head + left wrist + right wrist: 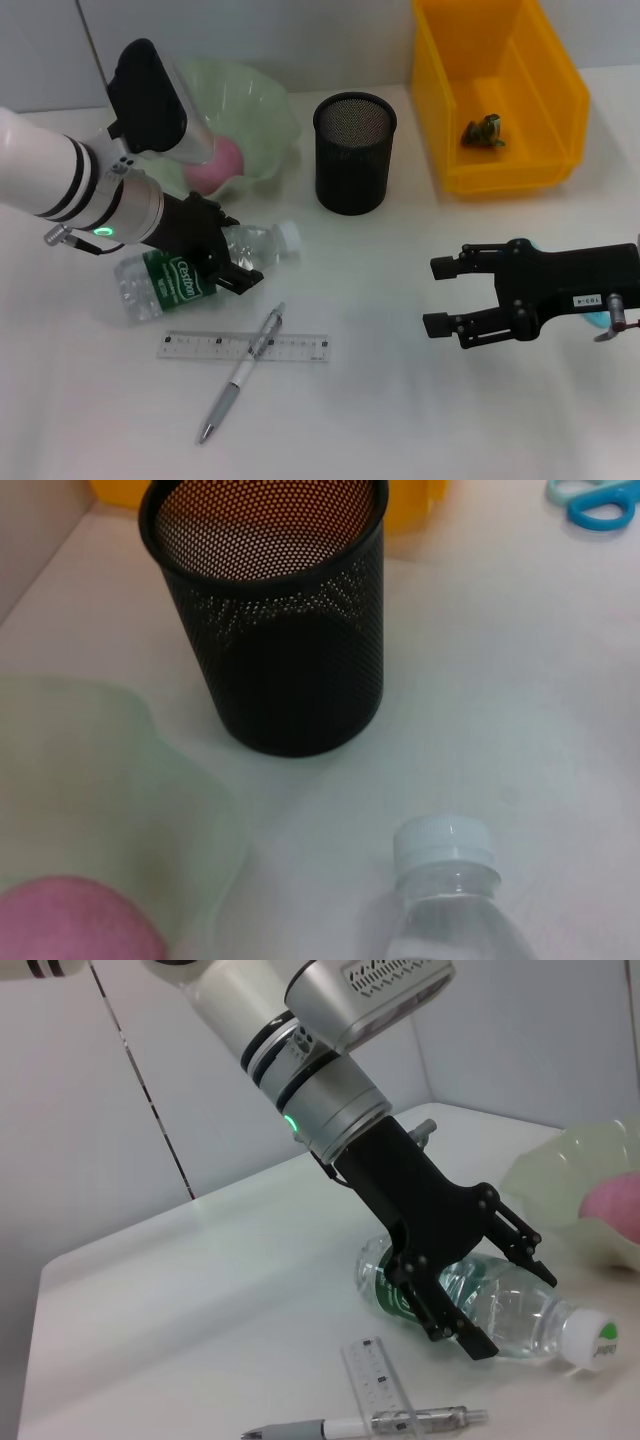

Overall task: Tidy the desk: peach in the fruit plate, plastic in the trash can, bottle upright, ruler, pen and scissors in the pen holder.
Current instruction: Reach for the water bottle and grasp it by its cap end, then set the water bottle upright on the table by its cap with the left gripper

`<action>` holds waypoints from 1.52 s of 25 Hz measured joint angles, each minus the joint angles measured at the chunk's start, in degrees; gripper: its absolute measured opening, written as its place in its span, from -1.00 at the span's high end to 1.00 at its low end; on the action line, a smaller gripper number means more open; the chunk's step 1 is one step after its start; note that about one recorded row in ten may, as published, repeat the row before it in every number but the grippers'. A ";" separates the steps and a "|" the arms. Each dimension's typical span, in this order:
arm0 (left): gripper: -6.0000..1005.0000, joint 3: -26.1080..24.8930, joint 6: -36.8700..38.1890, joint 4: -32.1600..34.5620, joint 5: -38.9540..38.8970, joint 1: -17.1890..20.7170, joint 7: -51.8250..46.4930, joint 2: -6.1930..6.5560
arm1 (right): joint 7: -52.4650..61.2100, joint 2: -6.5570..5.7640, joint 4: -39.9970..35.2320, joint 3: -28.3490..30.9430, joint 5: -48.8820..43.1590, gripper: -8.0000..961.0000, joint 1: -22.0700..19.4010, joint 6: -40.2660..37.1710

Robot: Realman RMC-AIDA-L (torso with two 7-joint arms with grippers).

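Observation:
A clear bottle [170, 280] with a green label lies on its side, its white cap [443, 845] pointing toward the black mesh pen holder [353, 152]. My left gripper [235, 250] stands open astride the bottle, one finger on each side. A pink peach [215, 165] rests in the pale green fruit plate [255, 100]. The clear ruler [243, 346] lies flat in front of the bottle, and the grey pen [243, 372] lies across it. Blue scissors [595, 500] lie mostly hidden behind my right arm. My right gripper [436, 296] hovers open and holds nothing. Green plastic [483, 132] sits in the yellow trash can [495, 170].
The trash can stands at the back right, close beside the pen holder. The plate and my left arm crowd the back left. Bare table lies between the ruler and my right gripper.

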 joint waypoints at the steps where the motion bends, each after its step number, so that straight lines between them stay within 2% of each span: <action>1: -0.61 0.02 0.05 -0.09 0.15 -0.13 0.01 -0.02 | 0.39 0.00 -0.07 0.00 0.00 -0.76 0.08 0.02; 24: -0.59 -1.48 0.82 0.53 -0.17 0.02 0.27 -0.12 | 1.01 0.06 -0.55 0.00 0.00 -0.76 0.35 -0.14; 29: -0.58 -1.96 2.30 2.03 -1.93 0.66 0.35 -0.08 | 1.05 0.06 -0.55 0.00 0.00 -0.76 0.44 -0.04; 33: -0.56 -2.20 3.48 4.51 -2.58 1.99 0.30 -0.06 | 1.34 0.07 -0.55 0.00 0.00 -0.76 0.62 -0.03; 34: -0.56 -2.21 4.06 6.57 -3.54 3.28 0.22 -0.08 | 1.53 0.06 -0.60 0.00 0.00 -0.76 0.65 -0.05; 38: -0.56 -2.25 4.23 7.46 -3.97 3.94 0.05 -0.04 | 1.88 0.08 -1.01 0.00 0.00 -0.76 0.72 -0.23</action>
